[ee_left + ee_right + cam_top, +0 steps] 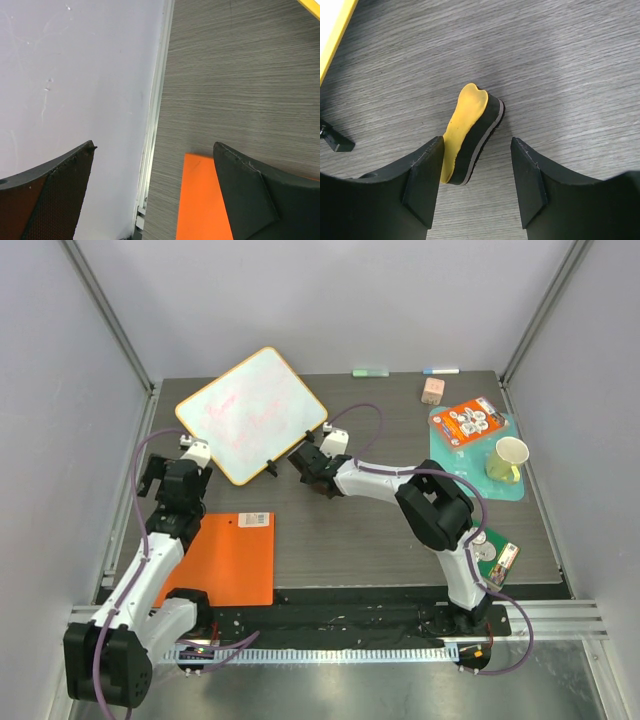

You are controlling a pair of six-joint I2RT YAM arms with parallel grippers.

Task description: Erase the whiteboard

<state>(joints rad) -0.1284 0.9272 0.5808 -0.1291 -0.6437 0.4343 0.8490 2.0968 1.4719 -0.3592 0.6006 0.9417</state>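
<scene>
Yellow eraser (469,125) stands between fingers of right tool (476,142)
Jaws apart, unclamped, near the whiteboard (250,412); left tool (154,147) wide apart, empty.

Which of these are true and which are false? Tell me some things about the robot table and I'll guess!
1. The whiteboard has pink marks on it. True.
2. The eraser lies flat on the whiteboard. False: it stands on its edge on the table, between the fingers of the right gripper.
3. The left gripper is holding the eraser. False: it is open and empty, above the table by the orange sheet.
4. A yellow mug sits on the teal mat. True.
</scene>
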